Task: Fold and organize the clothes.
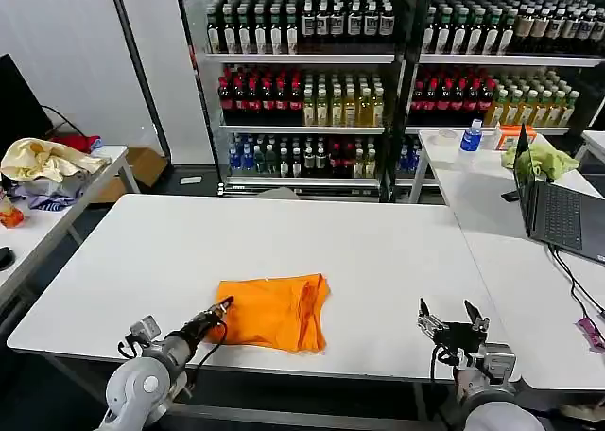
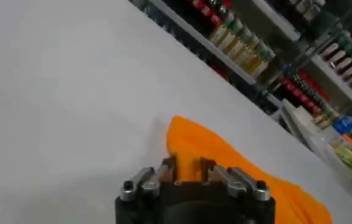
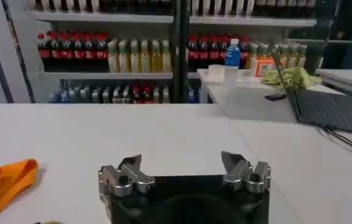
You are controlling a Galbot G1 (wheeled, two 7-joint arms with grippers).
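With the left gripper [image 1: 223, 307] pinched shut on the folded orange T-shirt [image 1: 274, 311] near the table's [image 1: 378, 261] front edge and the right gripper [image 1: 452, 323] open, keep layers aligned, dragging gently.

White table [image 1: 378, 251], stocked drink shelves [image 1: 302, 81], open laptop [image 1: 558, 214], lime-green cloth [image 1: 541, 160]
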